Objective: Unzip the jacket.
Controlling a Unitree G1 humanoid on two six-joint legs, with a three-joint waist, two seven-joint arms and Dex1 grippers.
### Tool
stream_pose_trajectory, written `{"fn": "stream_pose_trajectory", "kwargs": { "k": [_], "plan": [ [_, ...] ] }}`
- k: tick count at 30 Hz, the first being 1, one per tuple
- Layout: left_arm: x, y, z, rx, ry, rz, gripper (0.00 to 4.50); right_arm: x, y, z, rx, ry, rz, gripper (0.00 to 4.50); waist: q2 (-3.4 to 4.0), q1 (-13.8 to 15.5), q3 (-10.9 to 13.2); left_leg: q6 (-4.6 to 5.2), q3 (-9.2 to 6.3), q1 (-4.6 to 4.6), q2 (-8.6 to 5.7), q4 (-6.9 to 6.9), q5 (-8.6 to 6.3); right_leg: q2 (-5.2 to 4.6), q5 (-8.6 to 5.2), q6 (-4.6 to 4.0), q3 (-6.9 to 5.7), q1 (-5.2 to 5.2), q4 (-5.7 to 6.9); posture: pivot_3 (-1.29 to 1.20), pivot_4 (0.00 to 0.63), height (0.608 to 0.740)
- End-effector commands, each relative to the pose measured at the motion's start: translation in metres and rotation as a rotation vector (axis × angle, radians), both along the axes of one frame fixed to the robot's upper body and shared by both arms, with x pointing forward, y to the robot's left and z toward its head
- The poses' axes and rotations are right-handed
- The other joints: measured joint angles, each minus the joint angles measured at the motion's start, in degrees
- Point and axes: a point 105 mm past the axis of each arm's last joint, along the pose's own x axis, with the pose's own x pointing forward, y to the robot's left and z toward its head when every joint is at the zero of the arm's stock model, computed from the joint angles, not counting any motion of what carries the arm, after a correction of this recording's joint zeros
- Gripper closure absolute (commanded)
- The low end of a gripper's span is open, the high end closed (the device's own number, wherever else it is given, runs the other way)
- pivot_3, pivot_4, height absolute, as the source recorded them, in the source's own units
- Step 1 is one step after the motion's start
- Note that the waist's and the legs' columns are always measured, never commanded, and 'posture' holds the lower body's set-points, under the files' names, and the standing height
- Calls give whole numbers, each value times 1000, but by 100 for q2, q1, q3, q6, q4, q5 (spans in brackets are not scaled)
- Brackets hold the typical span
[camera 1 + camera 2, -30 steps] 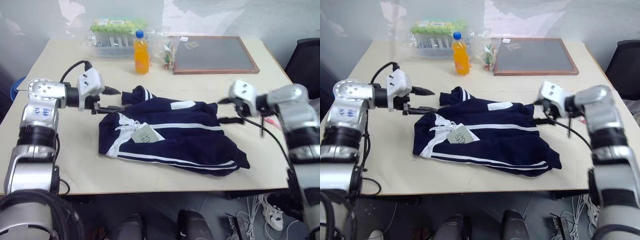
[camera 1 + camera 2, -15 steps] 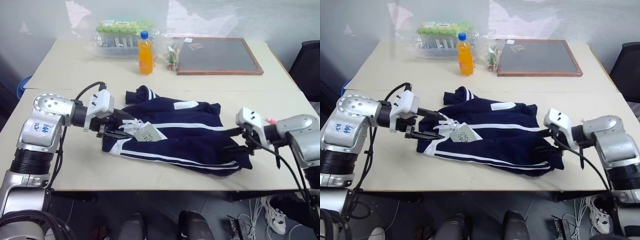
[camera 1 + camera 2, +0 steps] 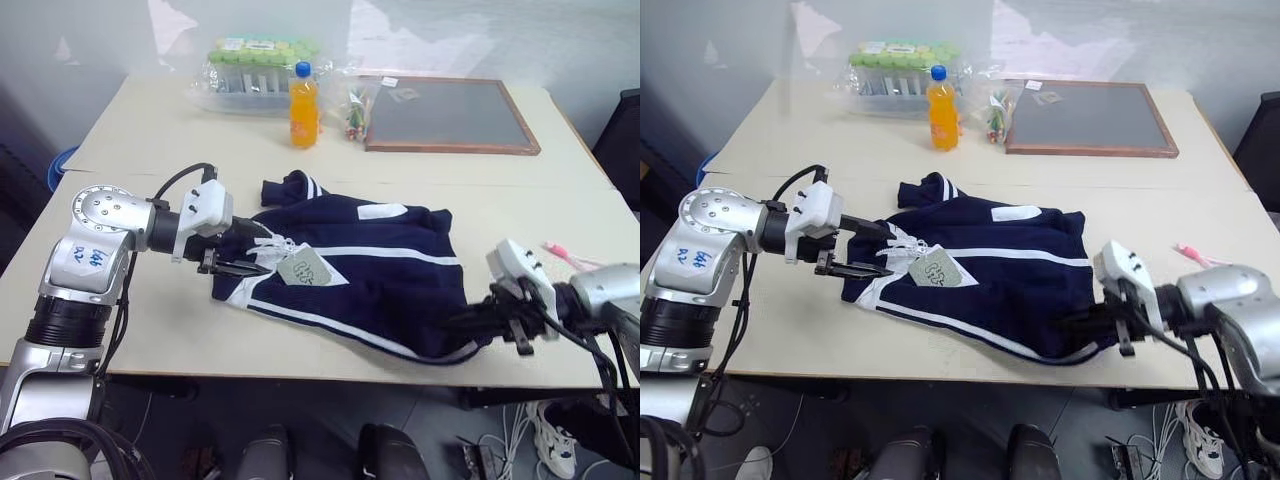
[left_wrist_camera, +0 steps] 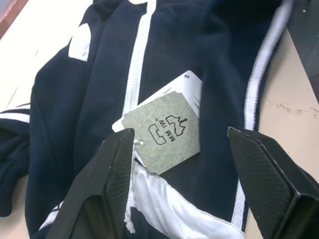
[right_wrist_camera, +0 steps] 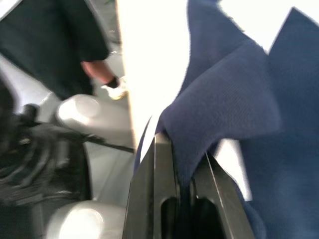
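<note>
The jacket [image 3: 350,275] lies flat near the table's [image 3: 150,150] front edge, and I clamp the end of its near sleeve in my right gripper [image 3: 1092,325] to anchor the cloth against the zipper's pull. My right arm reaches in low from the table's corner. My left gripper [image 3: 252,249], jaws wide and holding nothing, points level across the collar beside the paper tag [image 4: 162,130].

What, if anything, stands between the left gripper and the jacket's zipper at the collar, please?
Only the grey-green paper tag. It lies on the jacket between the open fingers of the left gripper, beside the white collar trim. The right gripper is shut on the jacket's near sleeve.
</note>
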Motion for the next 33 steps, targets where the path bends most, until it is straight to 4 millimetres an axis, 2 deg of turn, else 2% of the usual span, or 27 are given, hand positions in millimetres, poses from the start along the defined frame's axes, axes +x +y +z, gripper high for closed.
{"fn": "stream_pose_trajectory", "kwargs": {
  "k": [1, 6, 8, 11, 12, 18, 22, 24, 26, 28, 33],
  "plan": [
    [1, 3, 5, 8, -42, 7, 1356, -6, 7, -11, -53, -98, -5, 4485, -1, 3, 0, 0, 2, 0, 0, 1, 0, 0, 0, 0, 2, 0, -1, 0, 150, 740],
    [3, 4, -1, 27, -49, 6, 1356, -4, 9, -36, -133, -158, -49, 4485, -2, -3, -1, 0, 6, 5, 0, 2, 0, 0, 0, 0, 5, 0, 3, 0, 150, 740],
    [4, 4, -2, 28, -50, 8, 1356, 1, 8, -40, -152, -187, -80, 4485, -2, -6, -1, 0, 6, 4, 0, 2, 0, 0, 0, 0, 5, -2, 3, 0, 150, 740],
    [6, 6, -4, 33, -53, 13, 1356, 4, 3, -35, -150, -169, -114, 3853, -3, -2, -1, 0, 7, 4, 0, 2, 0, 0, 0, 0, 5, -1, 2, 0, 150, 740],
    [6, 6, -4, 34, -53, 14, 1356, 3, 3, -33, -143, -159, -112, 3519, -3, -2, -1, 0, 5, 4, 0, 2, 0, 0, 0, 0, 4, -1, 2, 0, 150, 740],
    [16, 14, -10, 72, -92, 40, 1356, 12, 0, 9, -101, -200, -93, 1450, -3, -11, -1, 1, 6, 5, 0, 3, 0, 0, 0, 0, 6, 0, 1, 0, 150, 740],
    [32, 15, -3, 57, -143, 70, 1356, 23, 10, 50, 20, -174, -56, 293, -6, -9, 1, 0, 3, 4, 2, 3, 0, 2, 0, 0, 1, 1, 0, 0, 150, 740],
    [36, 14, -4, 66, -149, 58, 1356, 40, 20, 60, 89, -141, -87, 293, -15, -13, -1, 1, 3, 2, 1, 7, 0, 2, 1, -1, 2, 1, -1, 0, 150, 740],
    [40, 13, -6, 71, -145, 52, 1356, 58, 39, 61, 157, -57, -109, 293, -20, -50, -4, 0, 3, 4, 4, 5, 0, 2, 0, -1, -2, 0, 2, 0, 150, 740],
    [44, 10, -9, 69, -135, 47, 1356, 74, 60, 52, 168, 15, -116, 293, -21, -92, -5, -1, 3, 3, 4, 4, 1, 3, 0, -1, -4, -2, 7, 0, 150, 740],
    [47, 7, -20, 79, -115, 33, 1356, 109, 96, 17, 101, 91, -169, 293, -21, -163, -5, 0, 2, -11, -1, 1, 1, 2, 0, -1, -9, -14, 6, 0, 150, 740]
  ]
}}
